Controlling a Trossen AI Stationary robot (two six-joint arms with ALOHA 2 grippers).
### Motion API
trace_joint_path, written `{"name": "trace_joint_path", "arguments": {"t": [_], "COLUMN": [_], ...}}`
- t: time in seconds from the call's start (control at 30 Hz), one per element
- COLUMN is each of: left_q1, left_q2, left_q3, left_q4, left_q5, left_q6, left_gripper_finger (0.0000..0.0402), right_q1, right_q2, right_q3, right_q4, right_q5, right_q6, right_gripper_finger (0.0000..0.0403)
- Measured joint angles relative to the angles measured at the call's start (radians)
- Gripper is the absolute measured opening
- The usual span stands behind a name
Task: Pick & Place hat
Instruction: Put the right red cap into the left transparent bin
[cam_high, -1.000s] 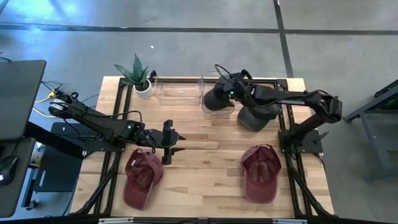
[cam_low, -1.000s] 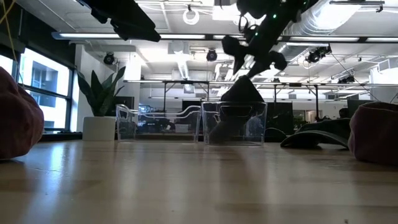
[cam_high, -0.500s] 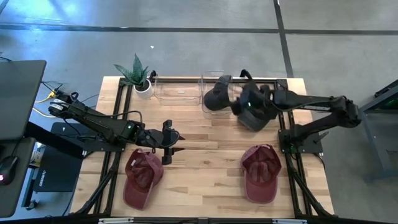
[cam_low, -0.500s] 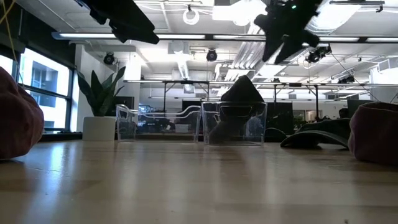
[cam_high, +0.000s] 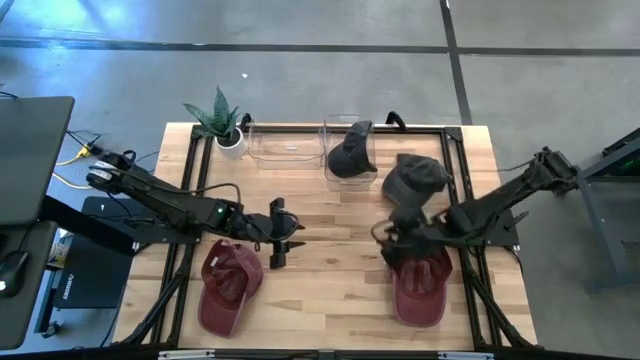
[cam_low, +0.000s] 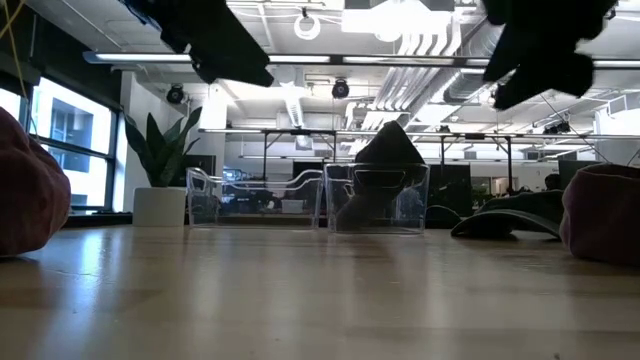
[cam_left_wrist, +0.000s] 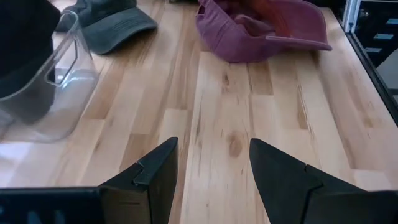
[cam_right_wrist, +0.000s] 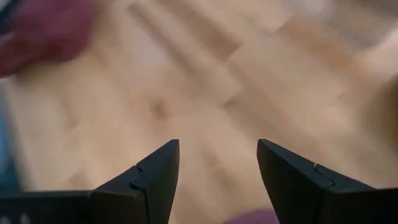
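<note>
The right claw (cam_high: 385, 236) hangs with its fingers spread wide and nothing between them, well above the counter (cam_high: 330, 210), right over the far edge of the maroon hat (cam_high: 420, 280) on the right. From where I stand, that is likely its next pick. The risk is that it comes down on the crown's soft dome instead of the brim or an edge, so the fabric just squashes and slips out, or the hat skates across the smooth wood. The dark grey hat (cam_high: 415, 180) lies just behind the arm and could get dragged by a careless swing.

The left claw (cam_high: 280, 240) is also wide and empty, hovering beside the other maroon hat (cam_high: 228, 285) at the left front. If both arms go for the bins together, they could crowd each other.

One dark hat (cam_high: 352, 155) already sits in the right-hand clear bin (cam_high: 330, 168); the neighbouring clear bin (cam_high: 282, 147) looks empty, with a potted plant (cam_high: 222, 122) beside it.

I can read no brand or writing on anything.
</note>
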Motion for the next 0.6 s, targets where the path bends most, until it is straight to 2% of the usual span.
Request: {"name": "trace_joint_path", "arguments": {"t": [0.1, 0.23, 0.4, 0.5, 0.6], "left_q1": [0.0, 0.0, 0.0, 0.0, 0.0], "left_q2": [0.042, 0.064, 0.069, 0.069, 0.069], "left_q3": [0.0, 0.0, 0.0, 0.0, 0.0], "left_q4": [0.053, 0.082, 0.08, 0.079, 0.08], "left_q5": [0.02, 0.026, 0.044, 0.042, 0.041], "left_q6": [0.001, 0.0, 0.0, 0.002, 0.008], "left_gripper_finger": [0.0188, 0.0188, 0.0188, 0.0188, 0.0188], "right_q1": [0.093, 0.2, 0.32, 0.359, 0.367], "right_q2": [0.0, 0.01, 0.115, 0.198, 0.285], "right_q3": [0.012, 0.014, 0.014, 0.055, 0.139], "right_q4": [0.073, 0.239, 0.459, 0.452, 0.31], "right_q5": [0.002, -0.005, 0.019, -0.01, -0.117], "right_q6": [0.039, -0.003, 0.007, 0.116, 0.227], "right_gripper_finger": [0.021, 0.021, 0.0196, 0.0179, 0.0161]}}
